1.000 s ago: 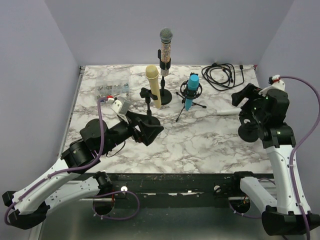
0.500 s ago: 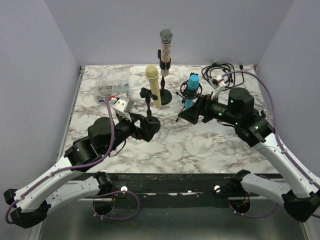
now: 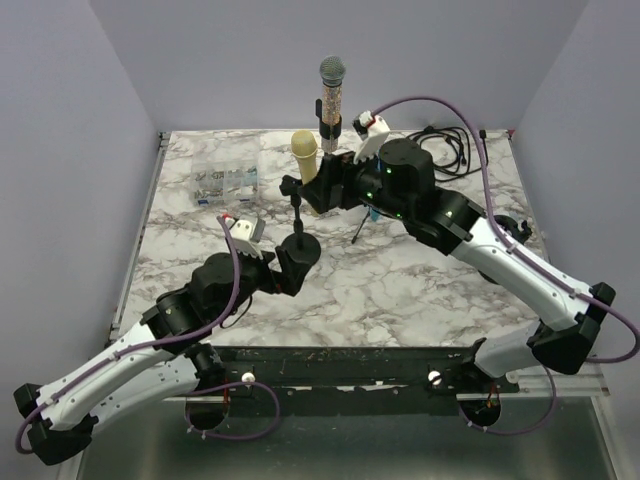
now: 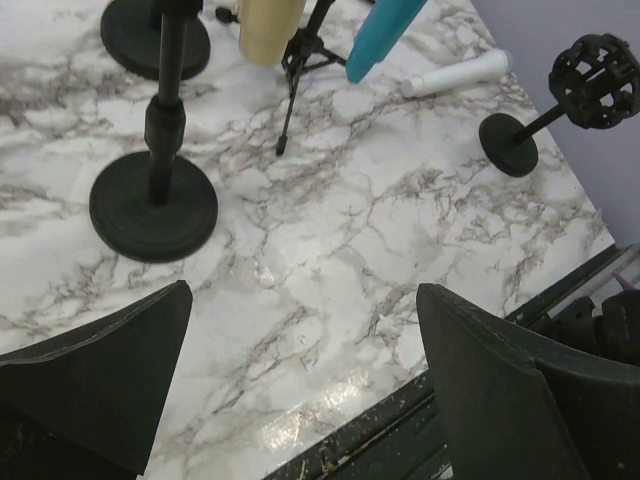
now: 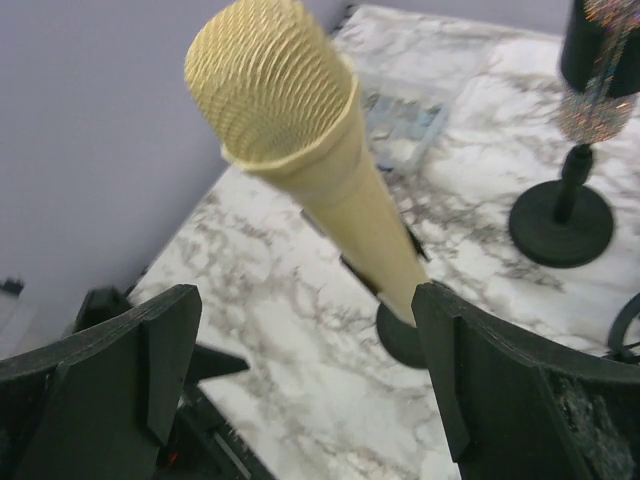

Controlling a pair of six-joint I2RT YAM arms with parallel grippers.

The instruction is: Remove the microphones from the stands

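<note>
A yellow microphone (image 3: 305,158) leans in the clip of a black stand with a round base (image 3: 300,246). My right gripper (image 3: 318,187) is open, reached across from the right; in the right wrist view the microphone (image 5: 310,160) rises between its two fingers, its lower end close to the right finger (image 5: 480,380), not clamped. My left gripper (image 3: 288,272) is open and empty, well above the table just in front of the stand base, which shows in the left wrist view (image 4: 153,205).
A glitter microphone (image 3: 331,95) stands on its own stand at the back. A blue microphone (image 4: 385,35) on a tripod, a white tube (image 4: 455,75) and a black shock-mount stand (image 4: 590,85) sit to the right. A clear box (image 3: 222,182) and coiled cable (image 3: 450,150) lie at the back.
My right arm has swung from the table's right side across to the yellow microphone, fingers open around it. My left gripper has drawn back slightly toward the near edge.
</note>
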